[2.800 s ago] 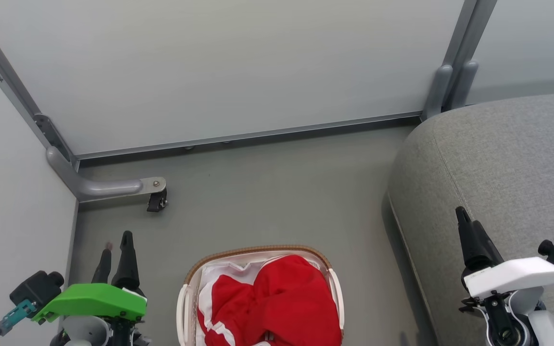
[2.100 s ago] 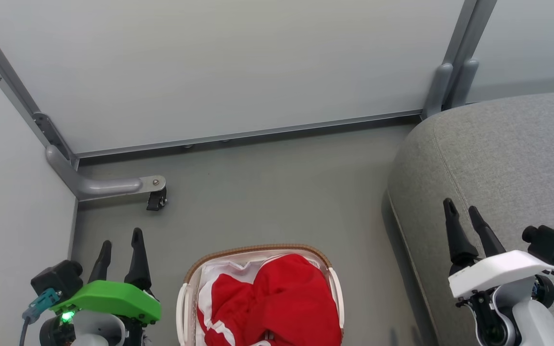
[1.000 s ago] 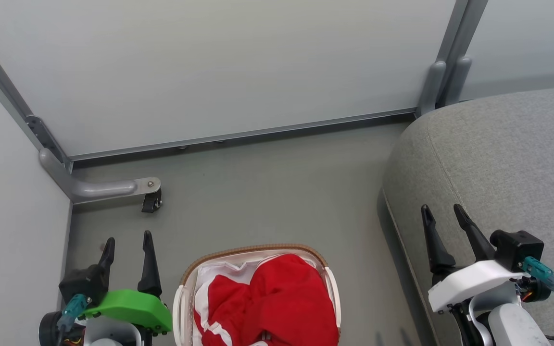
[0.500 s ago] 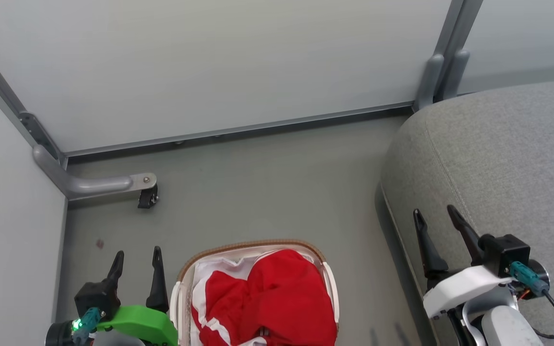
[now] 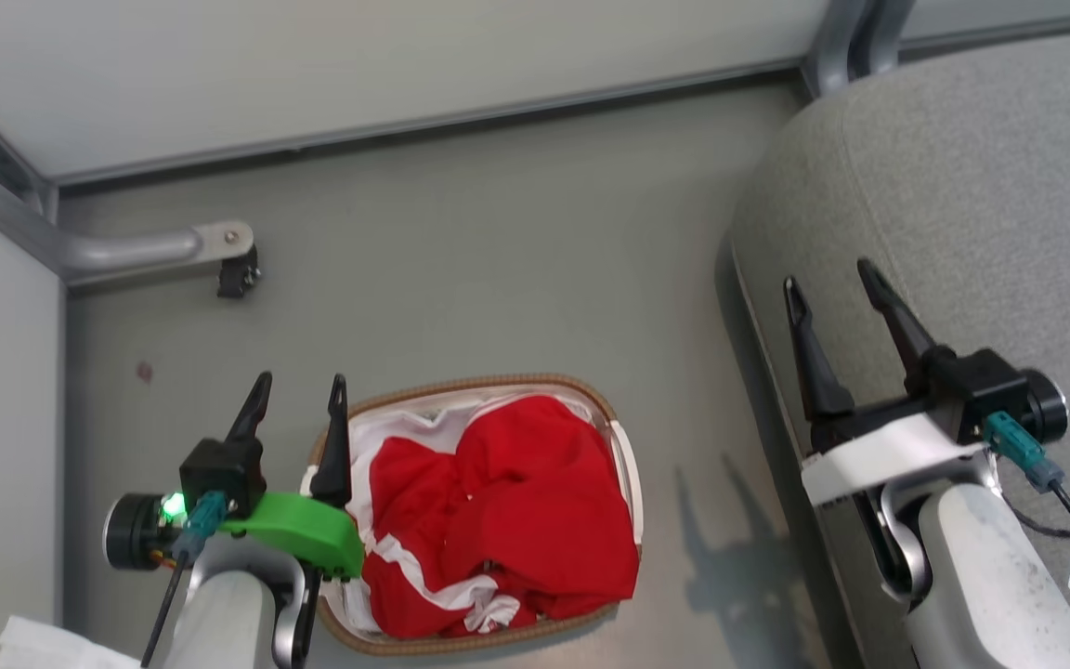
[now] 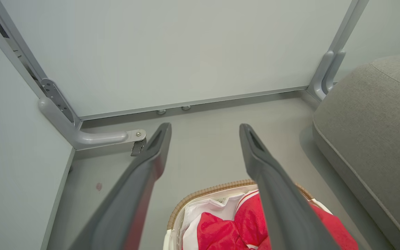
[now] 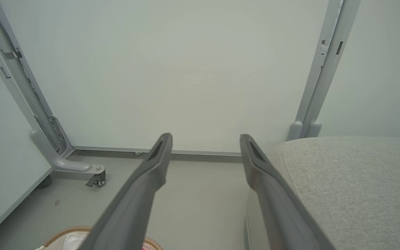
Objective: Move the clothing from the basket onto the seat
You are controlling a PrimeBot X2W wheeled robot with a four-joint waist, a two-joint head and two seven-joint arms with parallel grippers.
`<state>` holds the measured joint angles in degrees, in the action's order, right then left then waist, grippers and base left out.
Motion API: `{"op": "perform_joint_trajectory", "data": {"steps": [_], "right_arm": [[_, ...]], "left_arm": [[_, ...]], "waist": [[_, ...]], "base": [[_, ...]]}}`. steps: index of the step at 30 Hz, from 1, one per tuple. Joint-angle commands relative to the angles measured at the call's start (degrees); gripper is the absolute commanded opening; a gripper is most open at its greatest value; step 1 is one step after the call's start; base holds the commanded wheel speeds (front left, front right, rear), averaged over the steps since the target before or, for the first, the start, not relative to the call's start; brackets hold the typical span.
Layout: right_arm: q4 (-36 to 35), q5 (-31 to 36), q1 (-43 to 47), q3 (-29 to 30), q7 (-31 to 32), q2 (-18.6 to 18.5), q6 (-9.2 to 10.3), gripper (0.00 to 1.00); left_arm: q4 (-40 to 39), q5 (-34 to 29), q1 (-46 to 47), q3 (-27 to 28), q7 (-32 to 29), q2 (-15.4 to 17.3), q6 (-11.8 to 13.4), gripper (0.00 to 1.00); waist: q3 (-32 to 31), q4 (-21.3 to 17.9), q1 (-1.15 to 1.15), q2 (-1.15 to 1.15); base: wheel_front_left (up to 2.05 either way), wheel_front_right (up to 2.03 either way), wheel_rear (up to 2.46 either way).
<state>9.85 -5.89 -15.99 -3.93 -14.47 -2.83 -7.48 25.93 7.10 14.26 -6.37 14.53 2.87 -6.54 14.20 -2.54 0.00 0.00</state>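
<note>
1. Head view: clothing [image 5: 516, 502] heaps in the basket [image 5: 489, 381]; left gripper [image 5: 301, 378], jaws apart, at its left rim; right gripper [image 5: 828, 273], jaws apart, well right, over the seat [image 5: 990, 167].
2. Left wrist view: spread fingers [image 6: 141, 173] straddle the basket's left rim.
3. Right wrist view: fingers spread, beyond the basket.

Grey floor [image 5: 498, 232] bears basket [image 5: 484, 382], seat [image 5: 981, 167], caster [image 5: 238, 276].

Left pincer [image 5: 302, 378]: green housing [image 5: 298, 534], dark fingers [image 5: 336, 437]. Right pincer [image 5: 828, 273]: white housing [image 5: 879, 455], teal connector [image 5: 1009, 437].
</note>
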Motion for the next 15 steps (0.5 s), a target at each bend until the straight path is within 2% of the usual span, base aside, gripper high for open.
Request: {"op": "perform_joint_trajectory", "data": {"steps": [1, 9, 15], "right_arm": [[-0.71, 1.12, -1.61, -0.16, -0.53, -0.18, -0.01, 1.0], [-3.86, 1.42, -6.45, -0.96, -0.8, -0.18, -0.01, 1.0], [-5.03, -0.32, -8.11, -2.0, -0.8, -0.17, -0.01, 1.0]], "left_arm": [[0.42, -0.78, 2.25, -0.27, 0.39, 0.14, -0.23, 1.0], [4.08, -1.89, 8.79, -2.93, 0.71, 0.71, -0.88, 1.0], [10.97, 1.15, 12.73, -7.86, 0.65, 2.67, -0.95, 1.0]], "waist": [[6.52, -1.96, 0.0, 0.0], [15.39, -4.03, 0.0, 0.0], [20.0, -5.62, 0.0, 0.0]], "base": [[0.0, 0.0, 0.0], [0.0, 0.0, 0.0], [0.0, 0.0, 0.0]]}}
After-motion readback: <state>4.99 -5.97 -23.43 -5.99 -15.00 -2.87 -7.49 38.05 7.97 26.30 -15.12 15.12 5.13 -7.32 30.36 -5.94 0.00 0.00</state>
